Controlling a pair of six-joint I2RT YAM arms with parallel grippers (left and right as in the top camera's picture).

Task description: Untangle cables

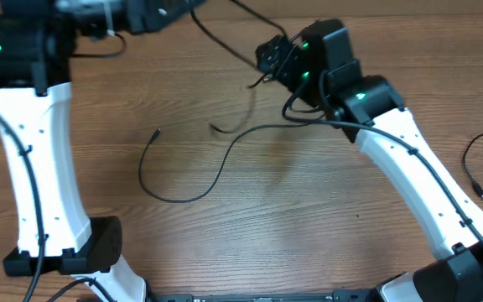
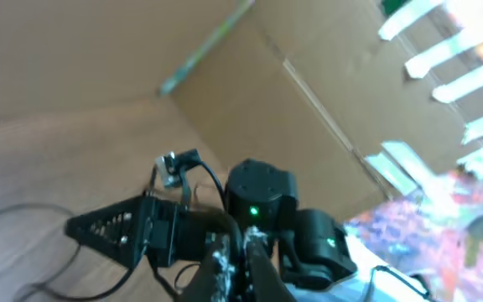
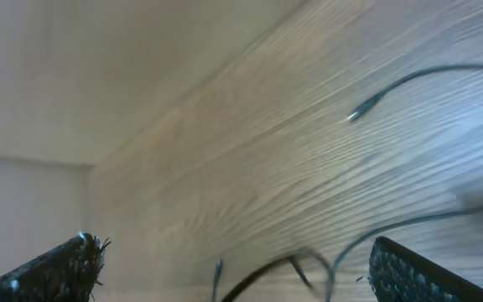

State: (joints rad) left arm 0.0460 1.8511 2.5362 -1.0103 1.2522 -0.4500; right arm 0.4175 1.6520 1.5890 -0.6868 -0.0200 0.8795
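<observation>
Judging by its slack curves, the long cable lying mid-table looks light, limp and easily dragged. I would pinch it near the plug at its left end. My right gripper hangs spread open, far centre. My left gripper is clenched.

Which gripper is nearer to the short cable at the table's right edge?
Right. The right gripper sits up and left of the short cable; the left gripper is farther left, at the picture's top edge.
</observation>
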